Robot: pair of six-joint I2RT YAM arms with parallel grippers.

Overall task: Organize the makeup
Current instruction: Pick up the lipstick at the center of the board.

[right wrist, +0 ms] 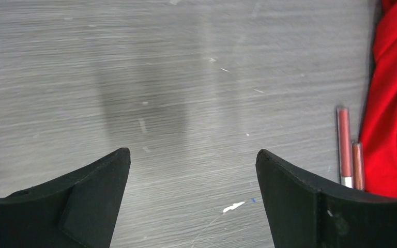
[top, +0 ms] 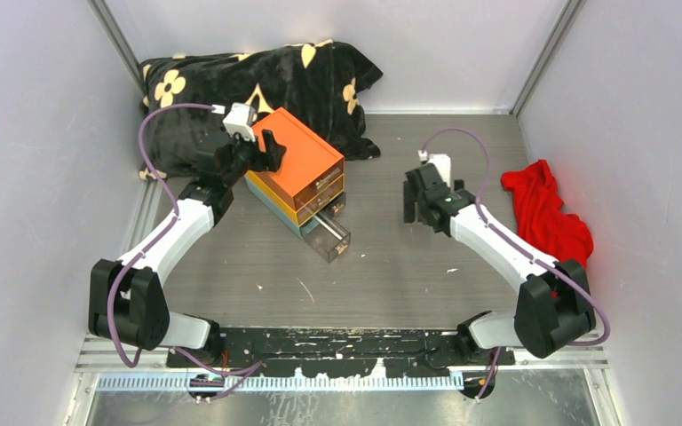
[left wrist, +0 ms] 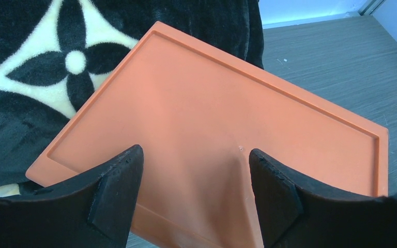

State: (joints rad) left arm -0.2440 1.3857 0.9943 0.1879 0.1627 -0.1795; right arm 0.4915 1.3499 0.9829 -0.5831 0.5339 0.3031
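- The left claw [left wrist: 194, 152] is spread open with nothing in it, hovering just above the flat lid of the orange box [left wrist: 222, 113].
- A black flowered blanket [left wrist: 41, 77] lies beyond it and to its left.
- Nearer the arms' bases than this claw, the box's lowest clear drawer [top: 329, 236] stands pulled out. Its contents cannot be made out.
- The right claw [right wrist: 192, 152] is wide open and empty over the grey table [right wrist: 160, 77].
- Just right of its right finger, two slim red pencils [right wrist: 344, 147] lie side by side along the edge of the red cloth [right wrist: 393, 103].
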